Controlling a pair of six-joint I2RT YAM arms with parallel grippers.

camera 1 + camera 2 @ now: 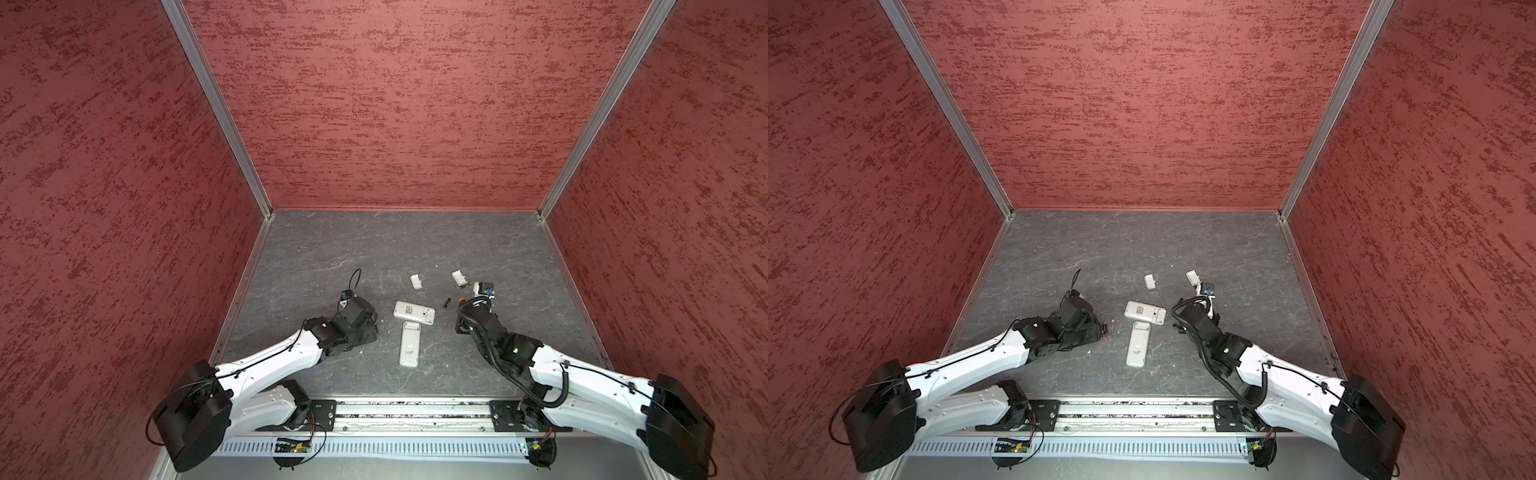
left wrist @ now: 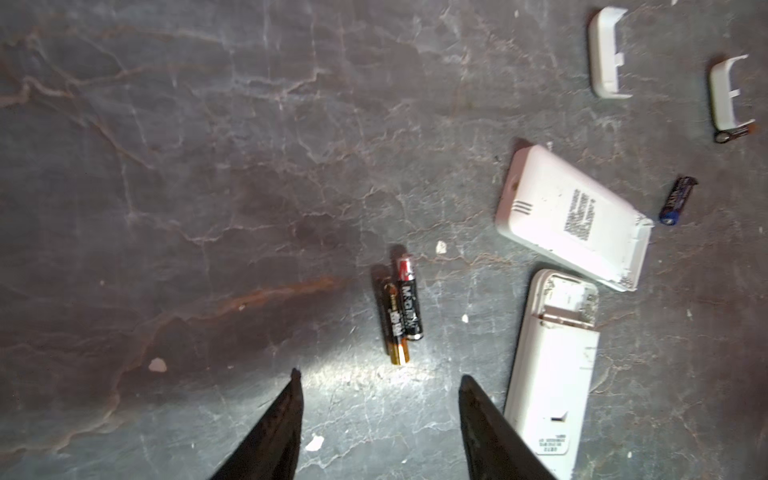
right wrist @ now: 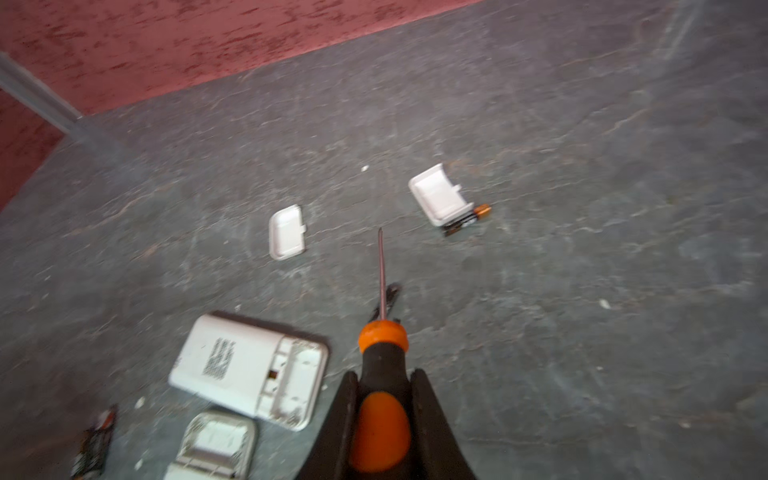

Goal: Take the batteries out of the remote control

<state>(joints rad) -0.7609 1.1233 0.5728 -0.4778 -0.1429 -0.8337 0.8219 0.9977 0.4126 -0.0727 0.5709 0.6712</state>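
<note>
Currently four batteries show, all lying loose on the bench (image 1: 374, 249).

Left gripper (image 2: 380, 377): fingers (image 2: 278, 419) roughly half apart, nothing between them, over bare bench. Battery pair (image 2: 400, 309) lies just ahead of the tips. The two touch side by side, between the gripper and the narrow remote (image 2: 552, 374).

Right gripper (image 3: 386, 374): clamped on the black-and-orange handle of the screwdriver (image 3: 381, 337), shaft pointing toward the far edge.

Wide remote (image 1: 413, 312) lies crosswise around mid-bench, back up. Its bay is open at the right end and empty in the right wrist view. The narrow remote lies lengthwise just on its near-edge side, bay end toward the wide one. That bay also looks empty in the left wrist view.

Blue battery (image 1: 446, 302) sits on the bench just off the wide remote's open end. In the right wrist view it's only a blur under the screwdriver shaft.

Fourth battery (image 3: 467, 219), black with a copper end, lies touching the right cover (image 3: 440, 195), further toward the far right corner.

Centre cover (image 3: 286, 232) lies inside-up on the far side of the wide remote, apart from everything else.

Right wrist view is soft, so I can't tell if the screwdriver tip touches the bench.
</note>
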